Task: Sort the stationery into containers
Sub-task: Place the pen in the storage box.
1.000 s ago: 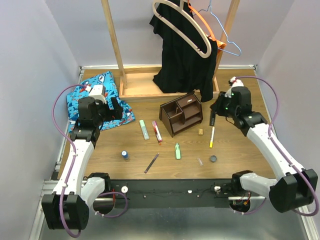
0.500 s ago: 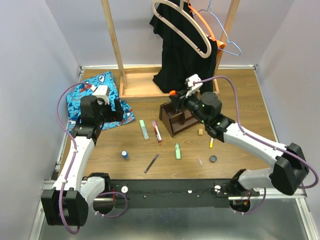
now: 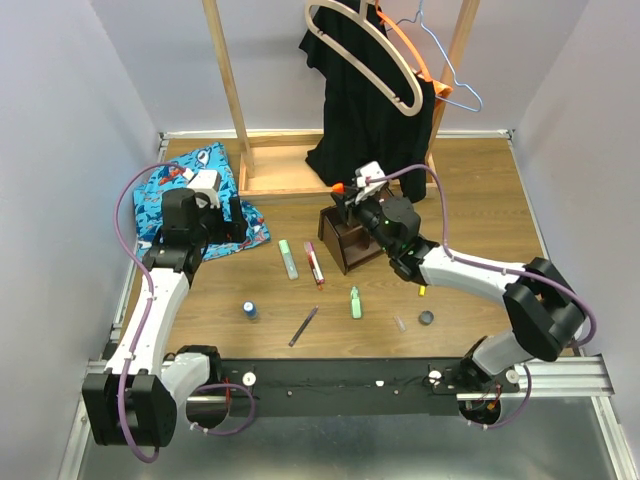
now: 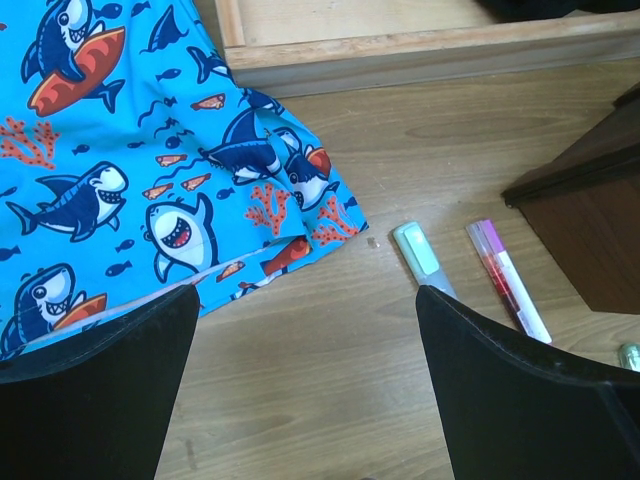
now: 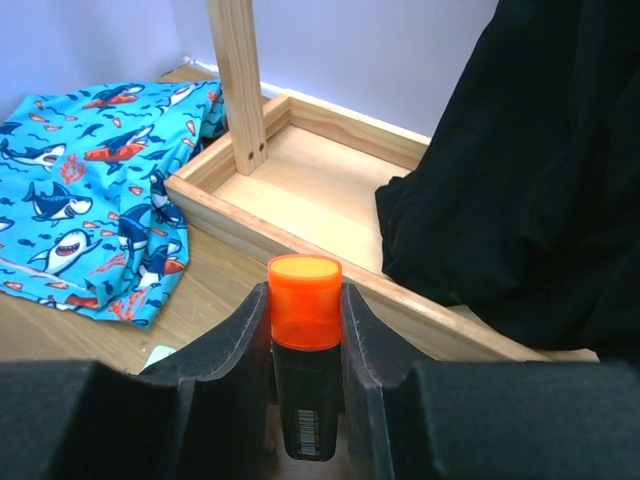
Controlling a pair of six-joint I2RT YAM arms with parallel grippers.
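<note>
- Between the fingers of the right pincer [image 5: 303,300], which are closed on it: the orange marker [image 5: 306,400]. It is upright with the bright orange cap on top. Below the cap is a dark barrel with a small barcode label.
- Handling, as judged: light and rigid. The smooth plastic barrel is likely to slip or pivot under a loose grip. The present hold, on the barrel just under the cap, suits a vertical drop into a slot.
- Position, top view: marker and pincer stand over the far-left corner of the dark brown organizer [image 3: 345,245]. Whether the tip has entered a compartment cannot be told.
- Left pincer [image 4: 310,400]: fingers wide apart, holding nothing. It hovers over the bench [image 3: 480,200] at the edge of the shark-print cloth [image 4: 120,180].
- Unsorted on the bench: pale green marker [image 4: 420,255] and pink marker [image 4: 505,280] just left of the organizer. Nearer the arm bases lie a second green marker [image 3: 355,302], dark grey pen [image 3: 303,326], blue bottle [image 3: 249,309] and dark disc [image 3: 426,318].
- Beyond: light wooden rack base [image 5: 300,200] and black garment [image 5: 520,180].
</note>
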